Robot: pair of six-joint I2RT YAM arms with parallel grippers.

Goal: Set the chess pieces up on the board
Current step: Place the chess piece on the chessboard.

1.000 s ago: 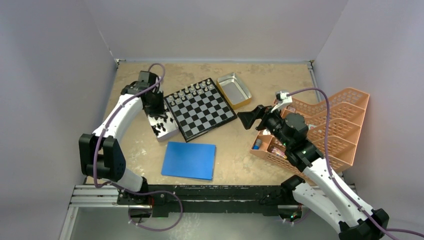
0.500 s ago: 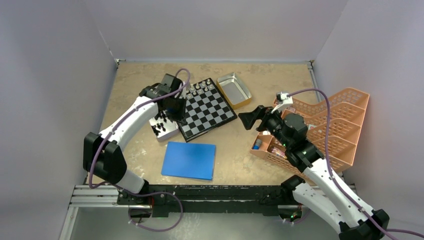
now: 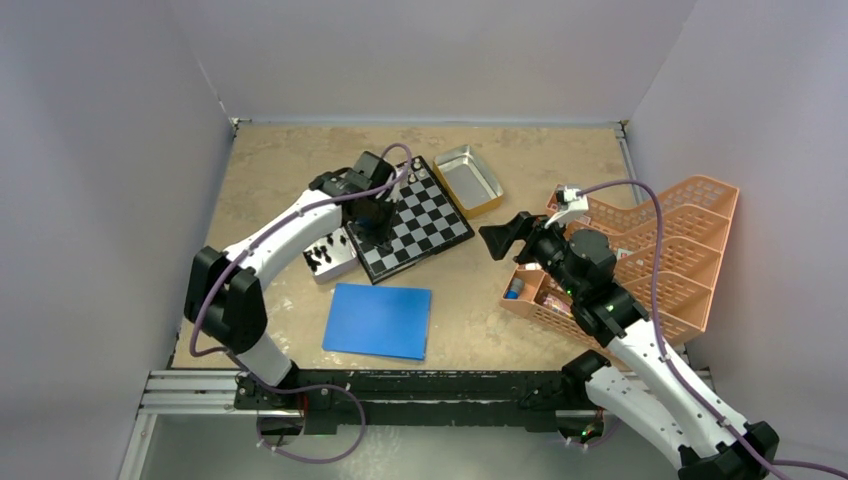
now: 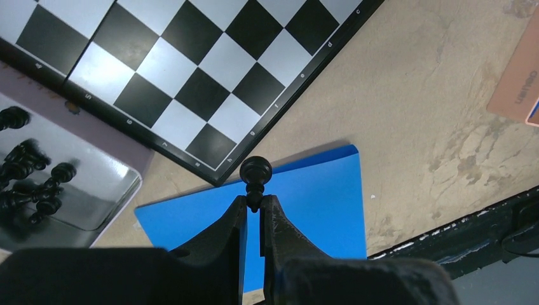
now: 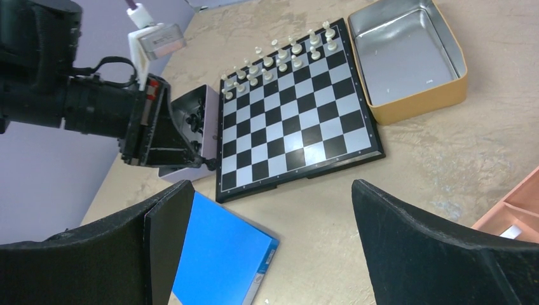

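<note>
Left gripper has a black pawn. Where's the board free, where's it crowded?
Free: all board rows between the white pieces and the border nearest the blue sheet. Crowded: the two far rows and the tray of black pieces.

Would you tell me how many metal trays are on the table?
2. A tray holding black pieces sits beside the board's left side; a gold-sided tray, apparently empty, lies by its far right edge.
</note>
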